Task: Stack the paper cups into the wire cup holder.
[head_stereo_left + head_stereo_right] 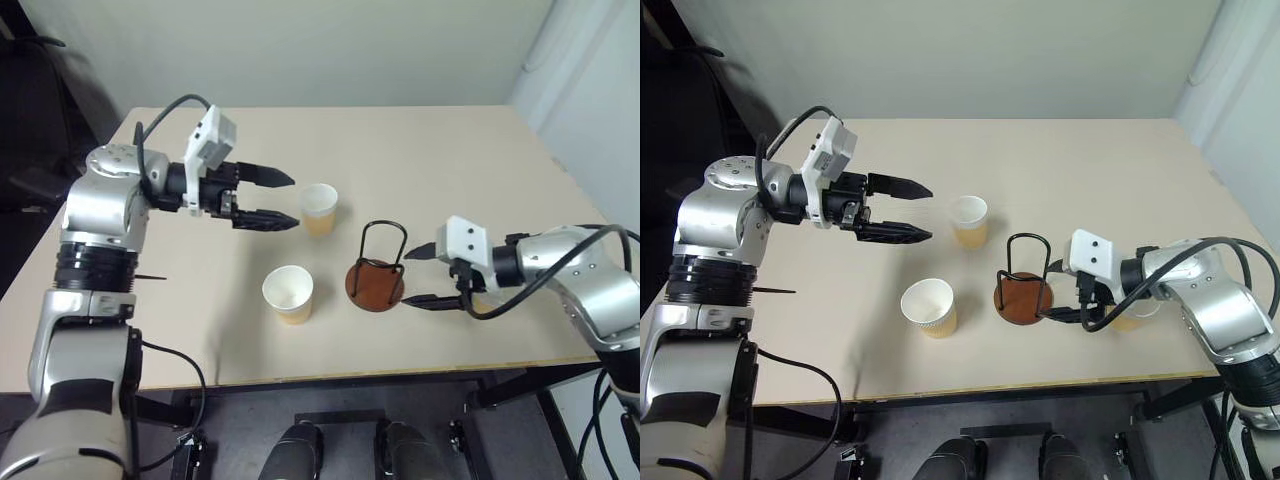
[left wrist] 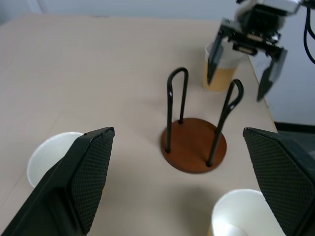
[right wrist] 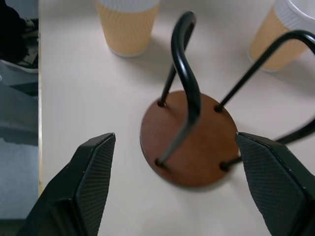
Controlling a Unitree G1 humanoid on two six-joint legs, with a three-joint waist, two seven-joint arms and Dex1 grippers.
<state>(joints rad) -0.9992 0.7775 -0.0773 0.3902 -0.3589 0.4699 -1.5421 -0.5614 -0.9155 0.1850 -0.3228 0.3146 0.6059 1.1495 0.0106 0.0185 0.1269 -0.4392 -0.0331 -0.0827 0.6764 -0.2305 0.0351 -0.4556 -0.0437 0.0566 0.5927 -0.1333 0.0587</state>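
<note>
The wire cup holder, a brown disc with black wire loops, stands upright and empty near the table's front. My right gripper is open just right of it, fingers apart from the wires. One paper cup stands behind that gripper, partly hidden by it. My left gripper hovers open, its tips just left of a second paper cup. A third paper cup stands upright left of the holder. All cups are on the table, none held.
The beige table has bare room at the back and on the left. Its front edge runs close below the holder and the near cup. A pale wall lies beyond the far edge.
</note>
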